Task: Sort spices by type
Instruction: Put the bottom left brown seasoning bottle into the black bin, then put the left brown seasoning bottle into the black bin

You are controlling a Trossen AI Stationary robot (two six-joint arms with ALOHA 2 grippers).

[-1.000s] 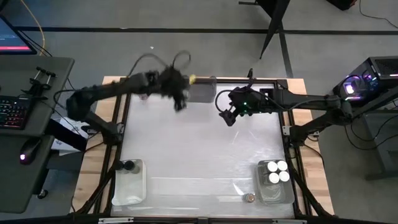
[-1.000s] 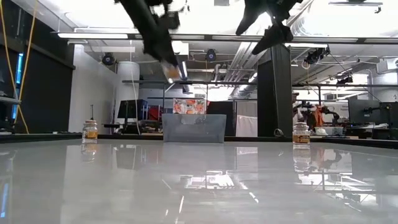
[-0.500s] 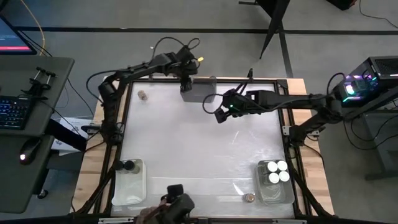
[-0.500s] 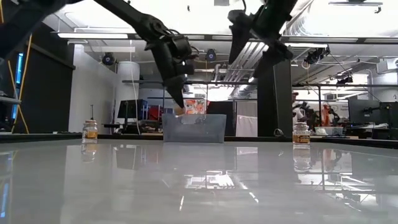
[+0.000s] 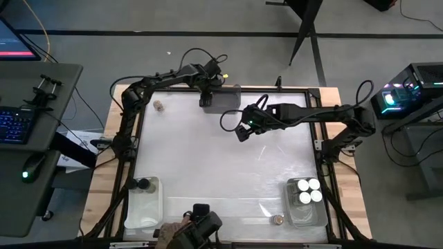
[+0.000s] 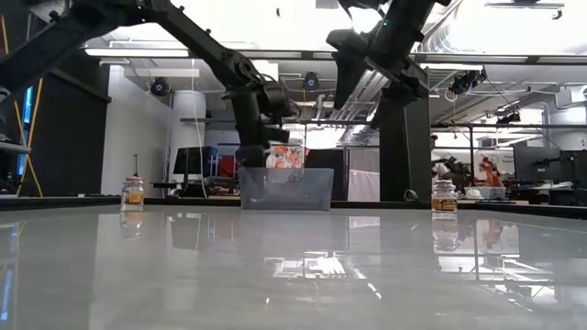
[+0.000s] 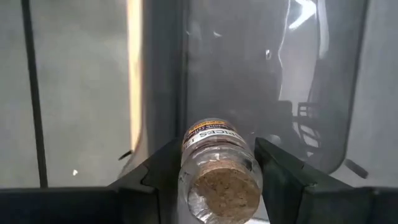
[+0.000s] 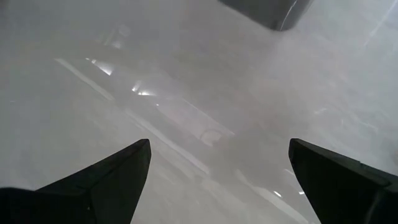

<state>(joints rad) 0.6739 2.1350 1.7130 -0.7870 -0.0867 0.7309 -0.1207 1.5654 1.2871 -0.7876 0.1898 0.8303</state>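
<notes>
Left gripper (image 7: pixel 219 168) clamped around cork-topped spice jar (image 7: pixel 219 171), inside grey bin (image 5: pixel 223 99).

A glossy white table (image 6: pixel 293 275) mirrors the translucent plastic bin (image 6: pixel 286 188); cork-topped clear jar (image 7: pixel 219 168).

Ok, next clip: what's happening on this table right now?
The robot is sorting small spice jars into bins. The left gripper holds a cork-topped jar inside the grey bin at the table's far edge. The right gripper hangs open above the middle of the table, empty. Four white-lidded jars sit in a clear bin at the near right, a dark-lidded jar in another clear bin at the near left. Two more jars stand loose on the table.
</notes>
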